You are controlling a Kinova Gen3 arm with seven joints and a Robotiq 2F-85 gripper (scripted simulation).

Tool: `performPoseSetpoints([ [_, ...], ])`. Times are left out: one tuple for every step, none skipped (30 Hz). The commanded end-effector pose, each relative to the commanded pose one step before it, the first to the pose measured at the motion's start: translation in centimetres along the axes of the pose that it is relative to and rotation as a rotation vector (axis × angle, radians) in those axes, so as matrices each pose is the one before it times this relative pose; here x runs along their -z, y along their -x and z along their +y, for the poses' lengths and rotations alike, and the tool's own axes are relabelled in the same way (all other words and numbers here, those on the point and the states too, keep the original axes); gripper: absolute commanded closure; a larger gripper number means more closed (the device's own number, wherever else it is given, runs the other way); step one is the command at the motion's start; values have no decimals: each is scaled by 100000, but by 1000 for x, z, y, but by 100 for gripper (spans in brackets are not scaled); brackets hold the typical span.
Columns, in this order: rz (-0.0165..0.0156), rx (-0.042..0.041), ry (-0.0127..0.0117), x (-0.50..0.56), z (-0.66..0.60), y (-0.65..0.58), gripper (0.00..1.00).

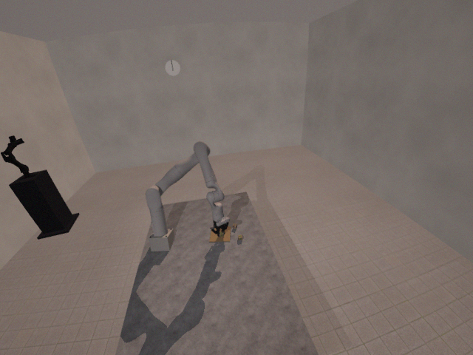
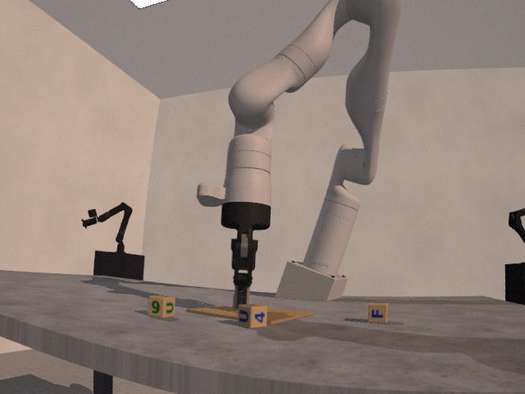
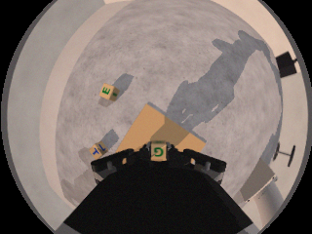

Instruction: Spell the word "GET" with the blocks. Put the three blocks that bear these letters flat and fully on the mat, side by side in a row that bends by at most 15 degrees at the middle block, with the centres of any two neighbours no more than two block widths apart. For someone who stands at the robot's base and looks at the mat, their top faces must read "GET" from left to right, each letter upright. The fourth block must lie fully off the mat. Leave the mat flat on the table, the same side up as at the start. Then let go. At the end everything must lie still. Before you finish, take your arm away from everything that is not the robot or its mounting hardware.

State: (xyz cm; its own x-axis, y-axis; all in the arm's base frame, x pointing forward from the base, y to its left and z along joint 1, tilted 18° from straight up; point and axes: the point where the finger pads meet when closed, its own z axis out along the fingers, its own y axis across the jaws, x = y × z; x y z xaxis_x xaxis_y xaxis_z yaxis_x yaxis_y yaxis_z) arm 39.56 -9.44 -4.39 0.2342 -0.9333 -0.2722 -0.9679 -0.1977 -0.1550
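Claw [image 2: 240, 299] is right down at the tan mat [image 2: 292, 314], pointing straight at the table, its fingers drawn in to a narrow gap and pinched on the G block [image 3: 159, 150]. The wrist camera has it best: a green G on the top face, with the wooden cube squarely between the two dark fingertips. That block sits on the mat, near the middle. From the exterior view the G block itself is hidden behind the claw and another cube.

That other cube, showing a blue U and a blue 4 on its sides [image 2: 253, 316], stands at the front edge of the mat. Whether it rests on the mat or just off it, I cannot tell from here.

Away to the left in the exterior view, a cube with a green 9 and a green U on its sides [image 2: 161, 306] sits on the grey table [image 2: 127, 347], well apart from the mat. Over on the right, the cube with a blue F on its side [image 2: 377, 313] is also on bare table, well apart from the mat.

The wrist view shows an E block [image 3: 108, 93] off the mat with its green letter facing up. A second cube has a blue T on top.
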Motion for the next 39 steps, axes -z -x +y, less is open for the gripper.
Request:
performPoseSetpoints([
  [75, -4, -100, 46, -32, -29, 79],
  [0, 0, 0, 0, 0, 0, 79],
  [0, 0, 0, 0, 0, 0, 79],
  [0, 0, 0, 0, 0, 0, 79],
  [0, 0, 0, 0, 0, 0, 79],
  [0, 0, 0, 0, 0, 0, 79],
  [0, 0, 0, 0, 0, 0, 79],
  [0, 0, 0, 0, 0, 0, 79],
  [0, 0, 0, 0, 0, 0, 79],
  [0, 0, 0, 0, 0, 0, 79],
  [0, 0, 0, 0, 0, 0, 79],
  [0, 0, 0, 0, 0, 0, 79],
  [0, 0, 0, 0, 0, 0, 79],
  [0, 0, 0, 0, 0, 0, 79],
  [0, 0, 0, 0, 0, 0, 79],
  [0, 0, 0, 0, 0, 0, 79],
  [0, 0, 0, 0, 0, 0, 79],
  [0, 0, 0, 0, 0, 0, 79],
  [0, 0, 0, 0, 0, 0, 79],
  [0, 0, 0, 0, 0, 0, 79],
  [0, 0, 0, 0, 0, 0, 79],
  [0, 0, 0, 0, 0, 0, 79],
  [0, 0, 0, 0, 0, 0, 79],
  [0, 0, 0, 0, 0, 0, 79],
  [0, 0, 0, 0, 0, 0, 79],
  [0, 0, 0, 0, 0, 0, 79],
  [0, 0, 0, 6, 0, 0, 79],
  [0, 0, 0, 38, 0, 0, 79],
  [0, 1, -1, 94, -1, 0, 79],
  [0, 0, 0, 0, 0, 0, 79],
  [0, 0, 0, 0, 0, 0, 79],
  [0, 0, 0, 168, 0, 0, 79],
  [0, -1, 1, 252, 1, 0, 79],
  [0, 0, 0, 340, 0, 0, 79],
  [0, 0, 0, 428, 0, 0, 79],
  [0, 0, 0, 511, 0, 0, 79],
  [0, -1, 0, 585, 0, 0, 79],
  [0, 0, 0, 648, 0, 0, 79],
  [0, 1, -1, 696, -1, 0, 79],
])
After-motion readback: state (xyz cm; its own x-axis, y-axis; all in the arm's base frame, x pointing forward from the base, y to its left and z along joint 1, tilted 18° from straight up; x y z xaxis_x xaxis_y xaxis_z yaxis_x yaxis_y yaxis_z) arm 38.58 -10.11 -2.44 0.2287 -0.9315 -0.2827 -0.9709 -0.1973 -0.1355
